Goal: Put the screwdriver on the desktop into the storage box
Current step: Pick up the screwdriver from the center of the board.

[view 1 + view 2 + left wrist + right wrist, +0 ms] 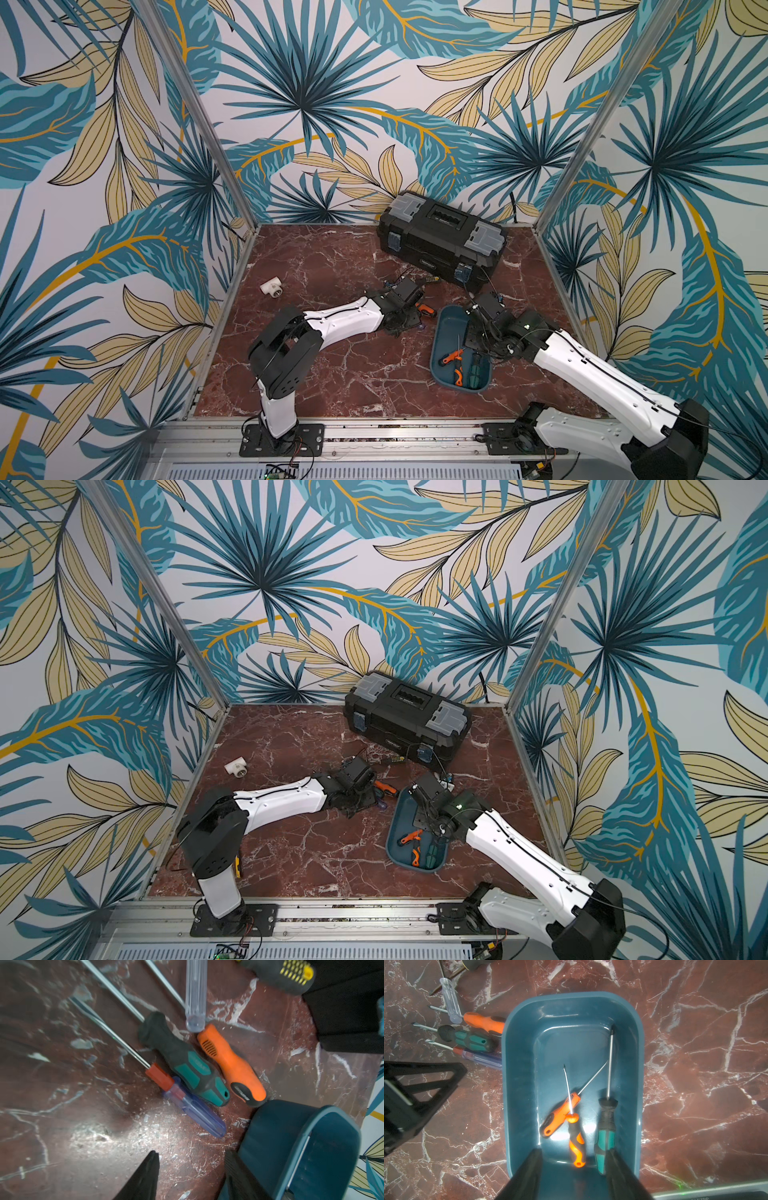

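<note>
Left end effector [191, 1159] is seen with its jaws apart and nothing between them, poised over bare bench [83, 1126]. The right end effector [573, 1151] is likewise parted and empty, held above the storage box [519, 1084].

The task is judged partly done. Three screwdrivers are counted inside the box, directly below the right end effector: an orange screwdriver [560, 1113], an orange-and-black screwdriver [577, 1147] laid across it, and a teal-and-black screwdriver [605, 1138].

Five are left on the bench, none of them gripped. Four are bunched just ahead of the left end effector, beside the box's outer wall. The blue-handled screwdriver [197, 1113] is nearest, then the teal-gripped screwdriver [182, 1064], the orange-gripped screwdriver [230, 1064] and the clear-handled screwdriver [195, 997]. The fifth, a yellow-studded screwdriver [291, 974], lies farther ahead, near the black toolbox [440, 237].

One storage box, one toolbox and one white pipe fitting [272, 287], set well apart from both end effectors, are counted.
</note>
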Robot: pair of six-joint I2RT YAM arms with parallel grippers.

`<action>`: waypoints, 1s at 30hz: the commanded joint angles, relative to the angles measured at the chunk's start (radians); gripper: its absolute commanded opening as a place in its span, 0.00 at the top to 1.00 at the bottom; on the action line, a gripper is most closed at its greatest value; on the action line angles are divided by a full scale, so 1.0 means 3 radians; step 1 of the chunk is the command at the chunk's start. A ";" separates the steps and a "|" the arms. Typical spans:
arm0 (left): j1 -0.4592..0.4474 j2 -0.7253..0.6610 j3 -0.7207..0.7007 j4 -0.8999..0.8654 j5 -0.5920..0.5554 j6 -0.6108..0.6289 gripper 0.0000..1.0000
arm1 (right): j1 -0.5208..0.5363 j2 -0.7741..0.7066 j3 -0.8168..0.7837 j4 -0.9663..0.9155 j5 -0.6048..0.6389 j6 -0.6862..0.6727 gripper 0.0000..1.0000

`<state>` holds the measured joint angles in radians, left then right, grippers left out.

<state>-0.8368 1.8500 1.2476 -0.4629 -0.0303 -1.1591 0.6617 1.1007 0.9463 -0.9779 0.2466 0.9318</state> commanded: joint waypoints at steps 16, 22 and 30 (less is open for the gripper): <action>-0.0139 0.0716 0.0750 -0.0470 -0.0018 -0.0408 0.64 | -0.0002 0.0043 -0.0071 -0.0089 0.0018 0.0038 0.46; -0.0095 0.0773 0.0746 -0.0622 -0.0102 -0.0416 0.69 | -0.0003 0.0068 -0.0067 -0.0084 0.0007 0.0040 0.46; -0.0025 0.0637 0.0542 -0.0656 -0.0188 -0.0472 0.69 | -0.0005 0.0155 -0.0030 -0.0070 -0.0036 0.0015 0.46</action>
<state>-0.8619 2.0583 1.4506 -0.5999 -0.0456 -1.2884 0.6617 1.1362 0.9455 -0.9775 0.2394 0.9318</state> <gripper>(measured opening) 0.308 0.543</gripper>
